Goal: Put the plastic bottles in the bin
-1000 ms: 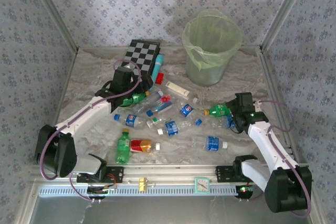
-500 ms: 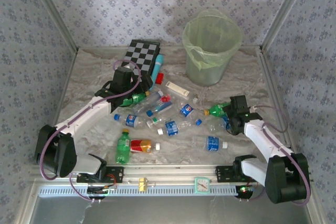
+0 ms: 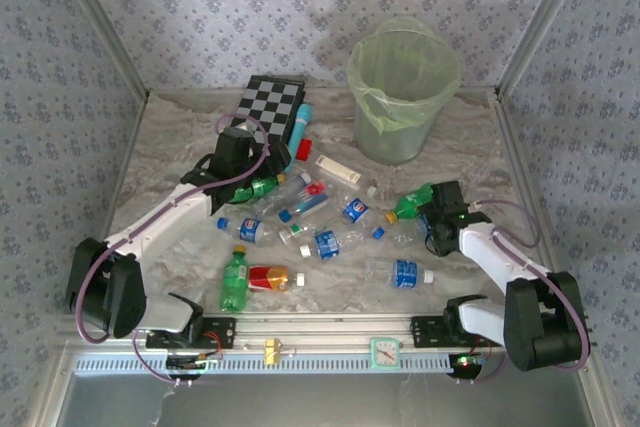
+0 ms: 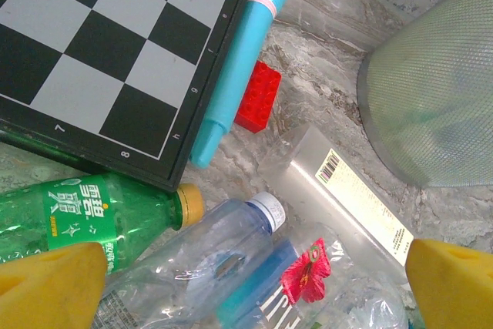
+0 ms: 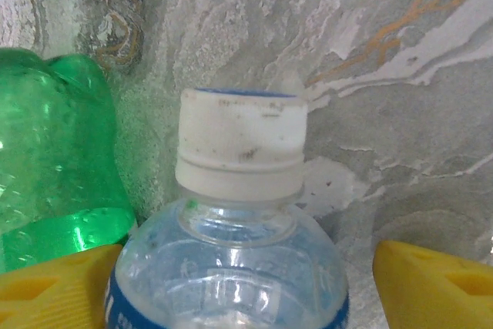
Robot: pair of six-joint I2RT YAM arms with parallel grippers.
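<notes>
A: Here, why do the jaws of the right gripper point(image 5: 246, 290) stand apart?

B: They bracket a clear bottle point(image 5: 231, 267) lying just beside a green bottle point(image 5: 54, 159). A gap shows on one side, so nothing is clamped yet.

A: And the left gripper point(image 4: 246, 290)?

B: Spread wide, empty, hovering over the scatter's far-left end, likely choosing a pick. The bottles point(image 3: 327, 244) lie mid-table; the bin point(image 3: 400, 137) stands just behind them, right of centre.

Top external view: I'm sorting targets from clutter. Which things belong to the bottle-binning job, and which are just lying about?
Job: plastic bottles, mostly blue-labelled, some green; pale-green bin.
Lying about: checkerboard; cyan tube; red block; flat clear box.
</notes>
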